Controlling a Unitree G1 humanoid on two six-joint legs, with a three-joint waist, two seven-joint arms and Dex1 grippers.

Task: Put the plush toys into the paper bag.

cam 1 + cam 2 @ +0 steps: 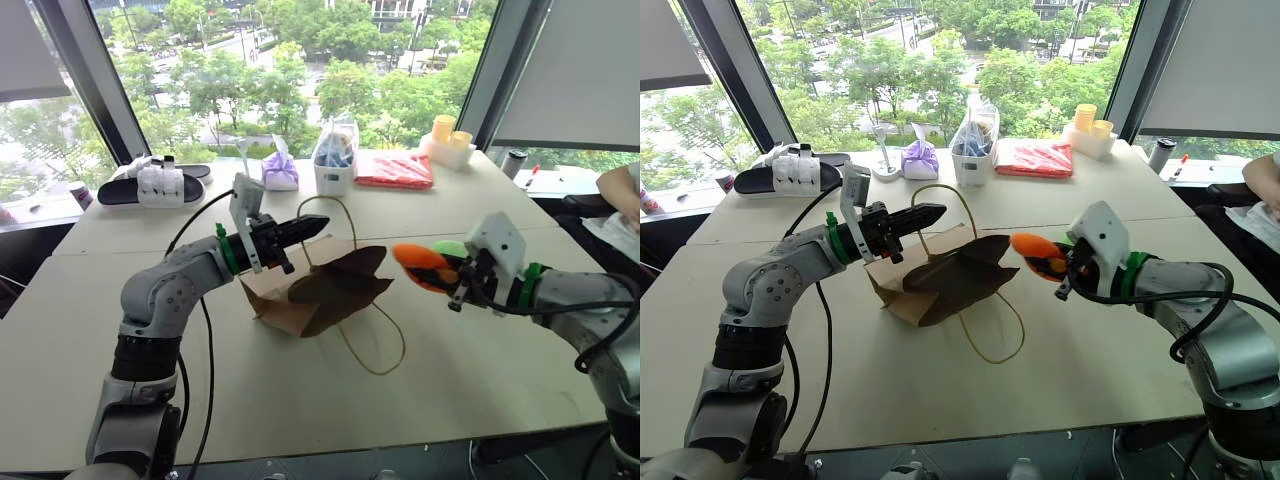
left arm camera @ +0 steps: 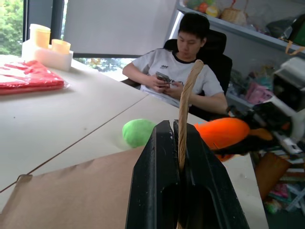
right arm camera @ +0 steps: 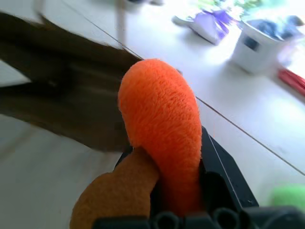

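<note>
Big windows with green treetops are running behind a pale table (image 1: 300, 400). Along its far edge, a white tub (image 1: 334, 176) is holding blue items under clear plastic, and a white tray (image 1: 447, 150) is carrying two yellow cups, with a flat red packet (image 1: 394, 169) and a purple pouch (image 1: 279, 171) lying between and beside them.

Mid-table, the brown paper bag (image 1: 325, 290) is lying crumpled on its side; whether anything is inside cannot be told. The left gripper (image 1: 318, 226) is pinching one tan string handle (image 2: 187, 109) between fully closed fingers, lifting that loop above the bag, while the other handle is lying slack on the table.

The right gripper (image 1: 452, 275) is clamping the orange plush toy (image 1: 420, 260), held in the air right of the bag, its long axis roughly level and its rounded end pointing toward the bag. The green plush toy (image 1: 450, 249) is sitting just behind it.

The left wrist view is revealing a seated person (image 2: 183, 71) beyond the table, and the green toy resting on the tabletop. The right wrist view is showing a brown part of the orange toy bulging beside the fingers.
</note>
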